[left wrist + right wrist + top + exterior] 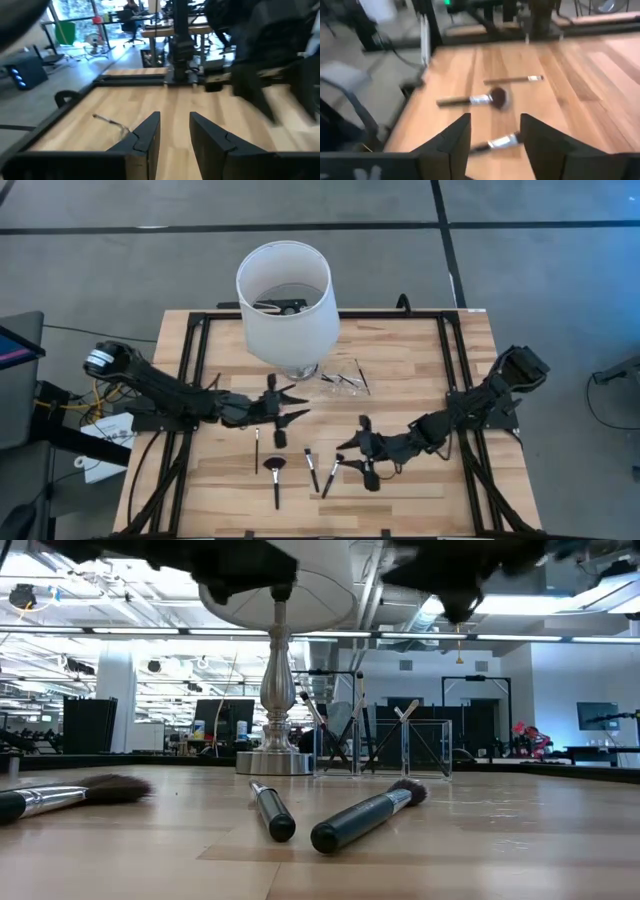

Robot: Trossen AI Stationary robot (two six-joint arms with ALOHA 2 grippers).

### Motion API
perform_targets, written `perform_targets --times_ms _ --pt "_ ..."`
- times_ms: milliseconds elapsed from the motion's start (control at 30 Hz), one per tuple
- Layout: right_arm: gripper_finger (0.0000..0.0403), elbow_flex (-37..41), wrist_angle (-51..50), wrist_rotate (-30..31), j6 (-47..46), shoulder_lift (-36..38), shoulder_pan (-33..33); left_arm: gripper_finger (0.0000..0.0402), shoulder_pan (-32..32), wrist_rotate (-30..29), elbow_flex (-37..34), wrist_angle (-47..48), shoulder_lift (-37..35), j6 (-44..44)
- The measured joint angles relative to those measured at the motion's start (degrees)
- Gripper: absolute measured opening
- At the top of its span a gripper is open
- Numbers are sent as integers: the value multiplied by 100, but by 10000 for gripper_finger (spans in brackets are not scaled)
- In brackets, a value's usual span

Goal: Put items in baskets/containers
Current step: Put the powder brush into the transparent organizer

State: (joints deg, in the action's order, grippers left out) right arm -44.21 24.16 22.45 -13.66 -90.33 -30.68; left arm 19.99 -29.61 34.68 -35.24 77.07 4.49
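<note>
Several black-handled makeup brushes lie flat on the wooden table: a thin one (257,450), a round-headed one (275,478), and two more (311,468) (332,475). The clear plastic tray (346,380) stands beside the lamp's foot and holds a few brushes that lean inside it (345,735). My left gripper (297,406) hovers open above the table, left of the tray. My right gripper (352,452) hovers open just right of the loose brushes. In the right wrist view one brush (497,142) lies on the table beyond the gap between its fingers, with the round-headed one (475,100) farther off.
A table lamp with a tall white shade (285,300) and a silvery foot (275,760) stands at the table's far middle, its shade overhanging the tray. A black frame (190,380) runs along the table's edges. Bare wood shows at the near edge (420,500).
</note>
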Motion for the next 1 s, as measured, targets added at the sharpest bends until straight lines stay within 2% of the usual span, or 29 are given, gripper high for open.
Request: perform_targets --times_ms 200,267,367,500,567,800,1000 --pt "194 -2 265 -1432 651 -885 414 102 83 -8 -611 1 -495 -584" --pt "197 -2 254 -1702 1027 -1120 520 102 65 -32 -733 -31 -577 -796" --pt "196 -6 472 -2074 1252 -1419 697 102 52 -38 -880 -14 -673 -1032" --pt "187 -11 551 -3033 1186 -1723 1005 102 48 -74 -931 -29 -661 -1095" --pt "182 -8 611 -3328 1179 -1883 1121 102 23 -128 -931 -44 -650 -1095" --pt "166 -19 757 -3805 1535 -2341 1345 102 -62 -234 -931 -76 -648 -1091" --pt "144 -35 967 -3777 2003 -2581 1357 102 -199 -234 -931 -77 -646 -1088"
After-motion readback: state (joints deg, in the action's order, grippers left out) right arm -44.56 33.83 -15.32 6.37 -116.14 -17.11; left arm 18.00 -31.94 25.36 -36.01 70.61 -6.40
